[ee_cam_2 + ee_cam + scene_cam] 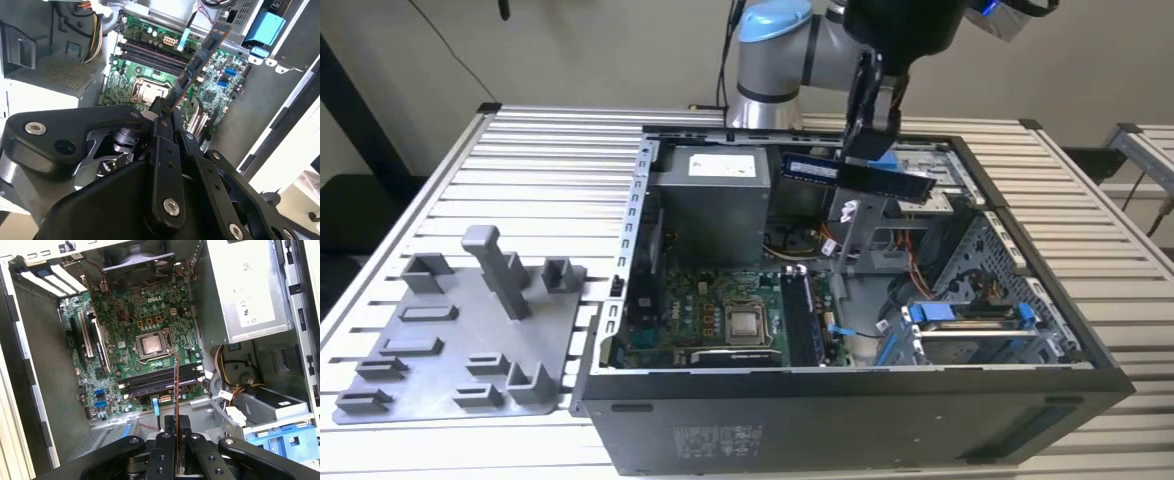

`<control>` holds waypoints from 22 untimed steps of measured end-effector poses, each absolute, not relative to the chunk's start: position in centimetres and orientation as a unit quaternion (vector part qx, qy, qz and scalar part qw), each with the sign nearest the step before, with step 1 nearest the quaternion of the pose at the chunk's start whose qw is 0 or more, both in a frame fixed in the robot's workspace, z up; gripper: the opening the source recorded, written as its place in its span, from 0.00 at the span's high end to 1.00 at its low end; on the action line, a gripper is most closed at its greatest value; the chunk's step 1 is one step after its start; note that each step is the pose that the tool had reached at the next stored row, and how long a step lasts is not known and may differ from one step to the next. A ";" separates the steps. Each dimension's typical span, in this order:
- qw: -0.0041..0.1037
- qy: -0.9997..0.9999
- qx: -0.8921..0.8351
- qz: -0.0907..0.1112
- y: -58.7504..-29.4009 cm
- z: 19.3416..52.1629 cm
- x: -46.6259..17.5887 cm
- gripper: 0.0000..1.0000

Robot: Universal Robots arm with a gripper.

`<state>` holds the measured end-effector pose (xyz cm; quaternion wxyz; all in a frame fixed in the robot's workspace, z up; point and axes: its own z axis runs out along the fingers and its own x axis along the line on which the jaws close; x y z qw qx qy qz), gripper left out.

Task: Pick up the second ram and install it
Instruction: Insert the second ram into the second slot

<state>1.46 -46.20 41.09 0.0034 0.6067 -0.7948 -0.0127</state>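
Note:
My gripper (pixel 869 148) is shut on the second ram (pixel 857 173), a long dark board with a pale sticker. It hangs level above the open computer case (pixel 854 400), over the back right part of its inside. In the second wrist view the second ram (pixel 202 52) sticks out from between the black fingers (pixel 159 116) toward the green motherboard (pixel 130 75). The first wrist view shows the second ram (pixel 176 385) edge-on, crossing over the long black memory slots (pixel 150 381) beside the processor socket (pixel 151 345). My gripper (pixel 177 429) sits well above the board.
The case lies open on a slatted metal table (pixel 520 160). Inside are a grey power supply (pixel 714 195), loose cables (pixel 854 250) and a drive cage with blue tabs (pixel 961 315). A grey fixture plate with upright pegs (pixel 454 340) lies on the exterior view's left.

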 end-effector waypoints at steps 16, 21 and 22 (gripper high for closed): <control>0.003 -0.810 0.587 -0.013 -46.2 41.0 1.5 0.86; 0.003 -0.827 0.561 -0.013 -46.2 40.9 1.5 0.86; 0.003 -0.832 0.555 -0.013 -46.2 40.9 1.5 0.86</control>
